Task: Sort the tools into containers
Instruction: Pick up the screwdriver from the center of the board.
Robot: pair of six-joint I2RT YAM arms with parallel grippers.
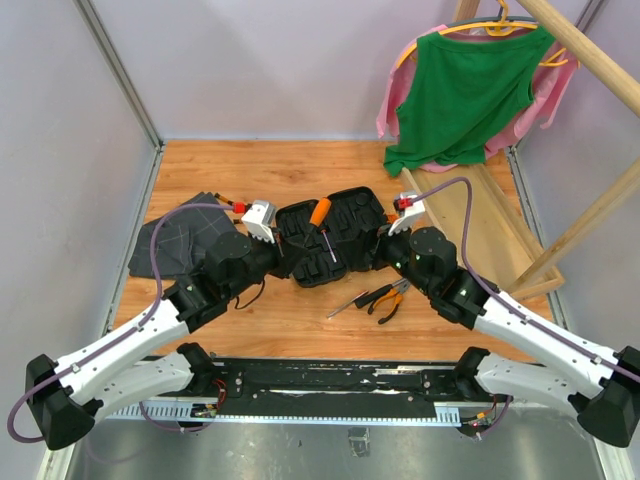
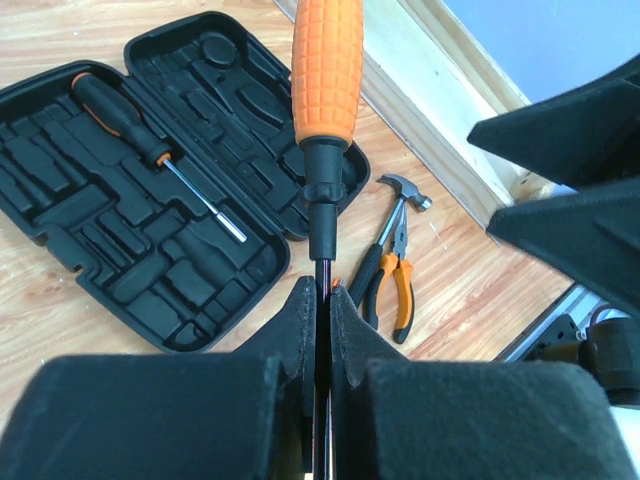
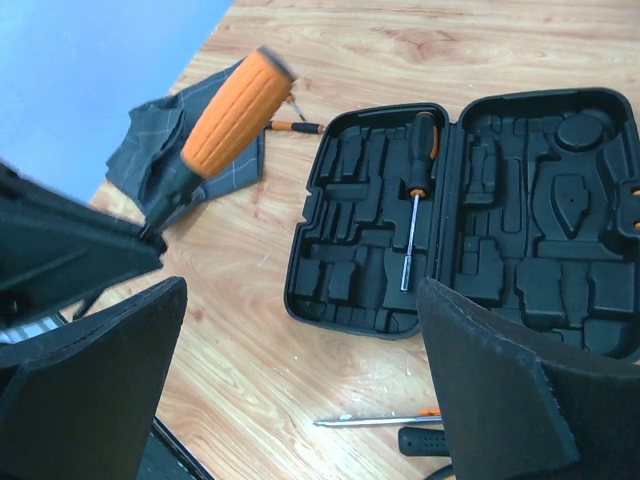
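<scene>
The black tool case [image 1: 345, 222] lies open on the wooden table, with one black-and-orange screwdriver [image 2: 150, 140] resting in a slot. My left gripper [image 2: 322, 295] is shut on the shaft of a big orange-handled screwdriver [image 2: 326, 70] and holds it above the case's near left edge. My right gripper [image 3: 300, 400] stands open and empty at the case's right side [image 1: 385, 243]. In front of the case lie orange-black pliers [image 1: 388, 302], a small claw hammer [image 2: 405, 190] and a thin screwdriver [image 3: 380, 421]. Another thin screwdriver [image 3: 290, 126] lies by the cloth.
A dark grey folded cloth [image 1: 175, 240] lies left of the case. A long wooden tray [image 1: 485, 215] runs along the right. Green and pink garments [image 1: 465, 85] hang from a wooden rack at the back right. Grey walls enclose the table.
</scene>
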